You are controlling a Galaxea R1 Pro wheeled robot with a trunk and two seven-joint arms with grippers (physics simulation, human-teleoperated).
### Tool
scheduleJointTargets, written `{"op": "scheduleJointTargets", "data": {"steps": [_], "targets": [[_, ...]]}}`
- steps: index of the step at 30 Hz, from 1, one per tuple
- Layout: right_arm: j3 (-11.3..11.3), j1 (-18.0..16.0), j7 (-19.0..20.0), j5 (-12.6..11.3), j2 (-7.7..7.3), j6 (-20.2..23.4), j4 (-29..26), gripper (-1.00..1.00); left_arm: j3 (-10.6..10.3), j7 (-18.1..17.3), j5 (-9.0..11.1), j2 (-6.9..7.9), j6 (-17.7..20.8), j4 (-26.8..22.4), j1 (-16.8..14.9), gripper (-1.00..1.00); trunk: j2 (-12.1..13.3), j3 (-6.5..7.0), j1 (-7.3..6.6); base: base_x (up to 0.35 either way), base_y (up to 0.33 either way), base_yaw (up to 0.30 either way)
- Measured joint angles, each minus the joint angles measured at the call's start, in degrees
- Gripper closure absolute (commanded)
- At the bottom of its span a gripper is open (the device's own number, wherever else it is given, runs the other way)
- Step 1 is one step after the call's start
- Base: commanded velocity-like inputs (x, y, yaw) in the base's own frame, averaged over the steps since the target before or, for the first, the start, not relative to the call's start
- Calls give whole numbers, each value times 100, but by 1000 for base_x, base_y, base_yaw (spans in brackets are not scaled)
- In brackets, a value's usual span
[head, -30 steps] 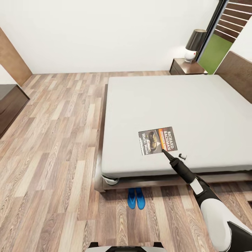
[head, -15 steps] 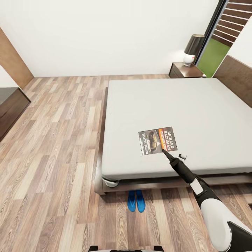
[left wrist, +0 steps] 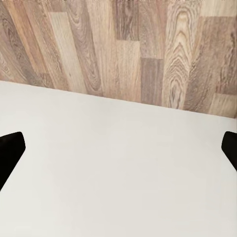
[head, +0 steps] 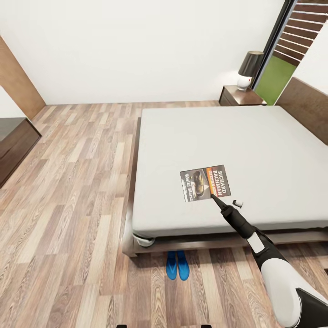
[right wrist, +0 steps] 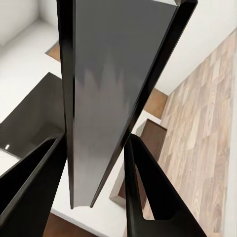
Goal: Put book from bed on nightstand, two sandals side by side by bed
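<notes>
While right gripper (head: 214,197) holds book's (head: 205,183) near edge; mattress (head: 255,136) open.

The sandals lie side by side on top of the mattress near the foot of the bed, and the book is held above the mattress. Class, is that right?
Not quite. The head view shows the sandals side by side on the wood floor just off the bed's edge, not on the mattress. The book is held above the mattress.

Matt grey cloth mattress on the bed (head: 255,136); grained wood-plank floor (head: 73,191); glossy dark wood nightstand (head: 239,96); glossy book (head: 205,182) cover.
</notes>
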Motion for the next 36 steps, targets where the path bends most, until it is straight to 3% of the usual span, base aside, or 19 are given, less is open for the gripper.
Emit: {"op": "scheduleJointTargets", "data": {"steps": [36], "targets": [[0,0,0,0,0,-7,0,100,-9,0,-9,0,-1,0,0,-100,0,333,0,0,0,0]]}}
